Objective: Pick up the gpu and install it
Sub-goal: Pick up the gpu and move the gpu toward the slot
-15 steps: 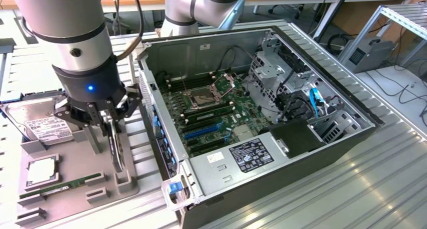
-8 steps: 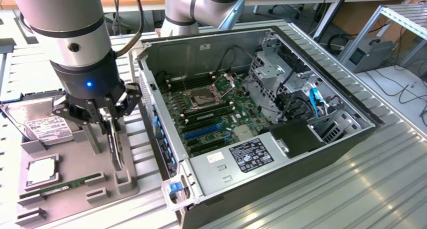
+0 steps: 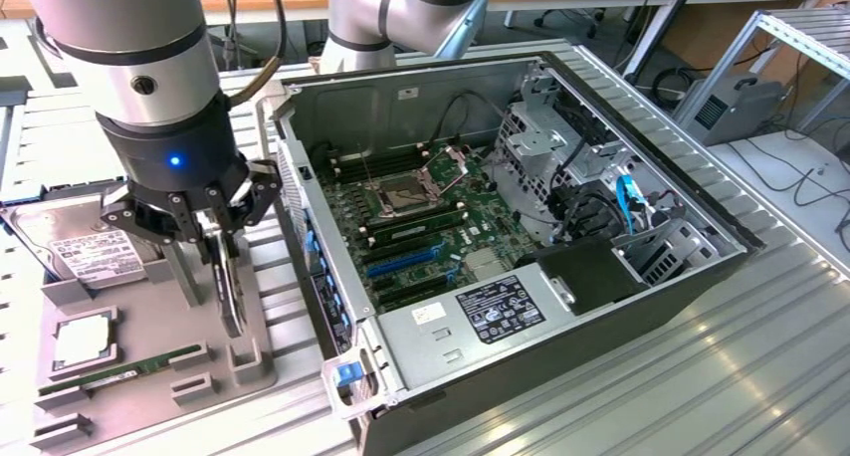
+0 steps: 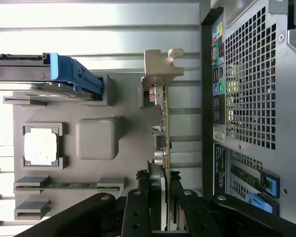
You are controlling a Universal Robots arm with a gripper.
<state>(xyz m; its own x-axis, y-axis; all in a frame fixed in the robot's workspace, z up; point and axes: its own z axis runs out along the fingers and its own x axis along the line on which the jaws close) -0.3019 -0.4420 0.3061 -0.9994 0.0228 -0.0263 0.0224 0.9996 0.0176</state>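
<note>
The table (image 3: 743, 376) holds one tray (image 3: 146, 401) and one open PC case (image 3: 584, 366). In the tray there are one hard drive (image 3: 91, 255), one CPU (image 3: 83, 342), one RAM stick (image 3: 126, 368) and one plain grey block (image 4: 96, 138), four items in all. One arm (image 3: 133, 58) carries one gripper (image 3: 213, 272) with two fingers (image 4: 135, 212), while the case has one motherboard (image 3: 425, 232), one CPU socket (image 3: 398, 192) and one labelled power supply (image 3: 492, 312) inside, and two blue clips (image 4: 269, 183) on its back panel.
</note>
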